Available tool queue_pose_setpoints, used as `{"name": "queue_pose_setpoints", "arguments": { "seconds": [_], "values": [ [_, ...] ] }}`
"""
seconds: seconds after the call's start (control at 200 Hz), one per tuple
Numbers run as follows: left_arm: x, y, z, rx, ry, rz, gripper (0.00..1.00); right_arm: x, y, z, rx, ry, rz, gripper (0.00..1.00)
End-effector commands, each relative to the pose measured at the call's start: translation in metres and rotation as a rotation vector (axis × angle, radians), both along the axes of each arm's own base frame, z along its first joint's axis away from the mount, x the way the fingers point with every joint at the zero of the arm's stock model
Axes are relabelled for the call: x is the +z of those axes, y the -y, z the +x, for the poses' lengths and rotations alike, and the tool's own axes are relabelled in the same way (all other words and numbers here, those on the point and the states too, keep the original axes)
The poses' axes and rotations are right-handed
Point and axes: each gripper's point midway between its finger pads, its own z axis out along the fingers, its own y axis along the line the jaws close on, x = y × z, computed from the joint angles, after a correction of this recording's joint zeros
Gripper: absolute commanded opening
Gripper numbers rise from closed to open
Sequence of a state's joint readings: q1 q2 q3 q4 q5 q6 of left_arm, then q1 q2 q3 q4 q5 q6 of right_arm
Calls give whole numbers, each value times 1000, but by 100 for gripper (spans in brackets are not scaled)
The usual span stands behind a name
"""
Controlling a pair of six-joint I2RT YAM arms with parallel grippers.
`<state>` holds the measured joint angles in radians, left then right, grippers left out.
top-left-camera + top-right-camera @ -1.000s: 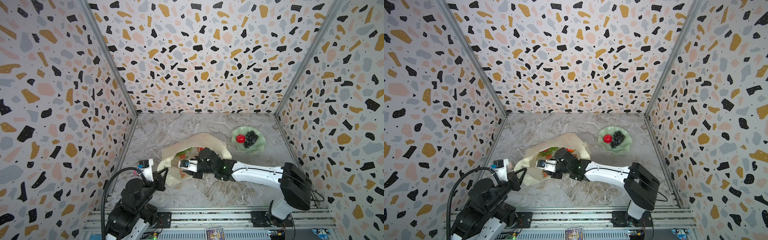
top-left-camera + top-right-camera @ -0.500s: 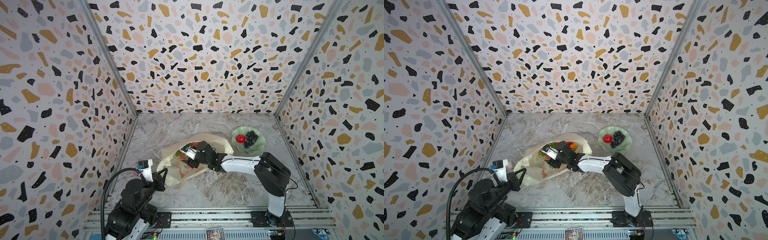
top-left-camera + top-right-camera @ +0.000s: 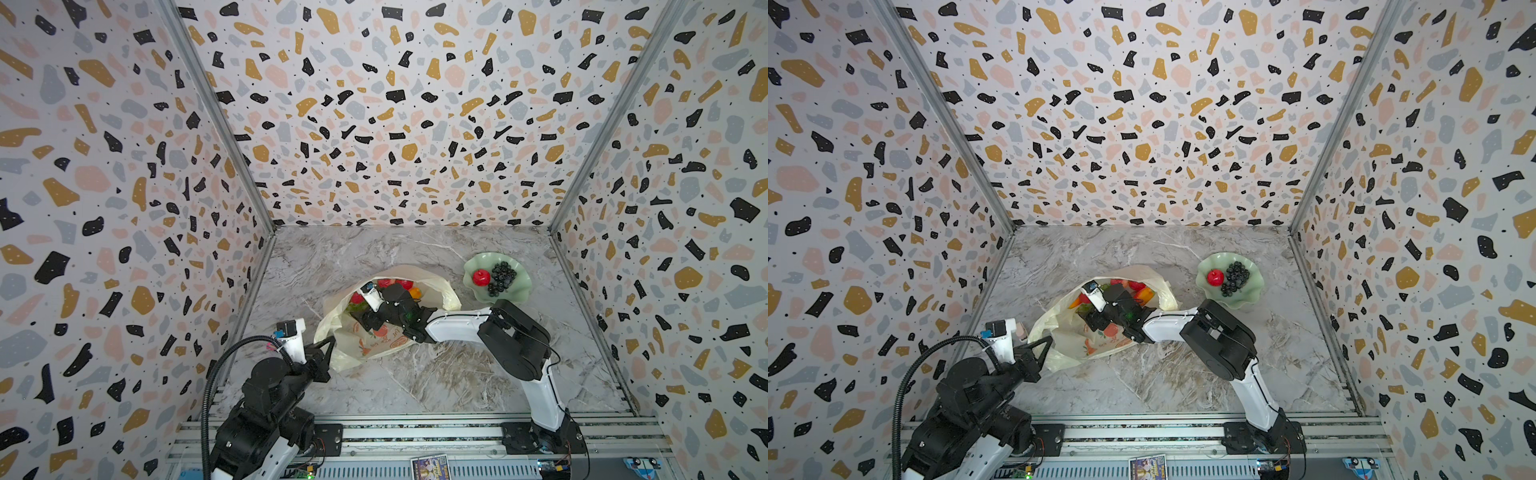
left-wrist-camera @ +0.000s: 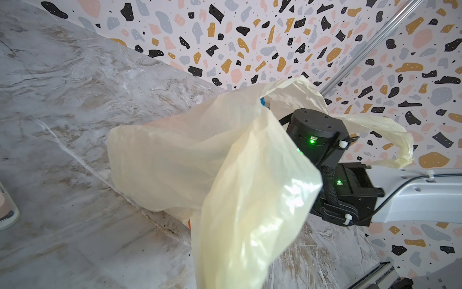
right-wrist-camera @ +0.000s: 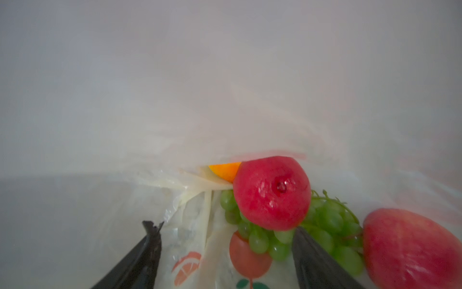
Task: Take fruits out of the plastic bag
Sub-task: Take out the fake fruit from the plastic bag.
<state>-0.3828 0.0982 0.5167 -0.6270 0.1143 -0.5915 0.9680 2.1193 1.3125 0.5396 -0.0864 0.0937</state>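
Reaching into the bag (image 3: 345, 357) with the right tool (image 5: 223, 225), you have its jaws apart and empty, while the left tool (image 3: 331, 340) is clamped on the bag's near end. The bag lies on the bench (image 3: 415, 382) between the left tool and the dish (image 3: 521, 291). The fruits sit inside it just ahead of the jaws: an apple (image 5: 271, 192) resting on grapes (image 5: 332, 225), a red fruit (image 5: 410, 245) beside them, an orange fruit (image 5: 225, 171) half hidden behind film. Loose film lies between the fingers (image 5: 145, 252), so closing here likely pinches plastic, and pulling back then drags the bag against the left grip or tears it. The apple is glossy, round and off to one side of the jaws; an off-centre squeeze may squirt it deeper. Grabbing the grapes beneath may roll the apple away.
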Motion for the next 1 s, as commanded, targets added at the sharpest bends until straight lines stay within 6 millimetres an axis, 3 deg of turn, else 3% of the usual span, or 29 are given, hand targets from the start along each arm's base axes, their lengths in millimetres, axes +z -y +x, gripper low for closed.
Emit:
{"name": "queue_pose_setpoints", "arguments": {
  "seconds": [0.0, 0.24, 0.506, 0.776, 0.996],
  "values": [
    [0, 1, 2, -1, 13, -9, 0, 20, -10, 12, -47, -43, 123, 84],
    [0, 2, 2, -6, 12, -10, 0, 9, -21, 25, -75, -90, 182, 84],
    [-1, 3, 2, -9, 12, -9, 0, -1, -22, 38, -123, -126, 227, 84],
    [-1, 4, 2, -16, 12, -10, 0, -1, -31, 45, -105, -137, 277, 85],
    [-2, 4, 2, -15, 11, -9, 0, 1, -31, 53, -108, -159, 304, 76]
  ]
}}
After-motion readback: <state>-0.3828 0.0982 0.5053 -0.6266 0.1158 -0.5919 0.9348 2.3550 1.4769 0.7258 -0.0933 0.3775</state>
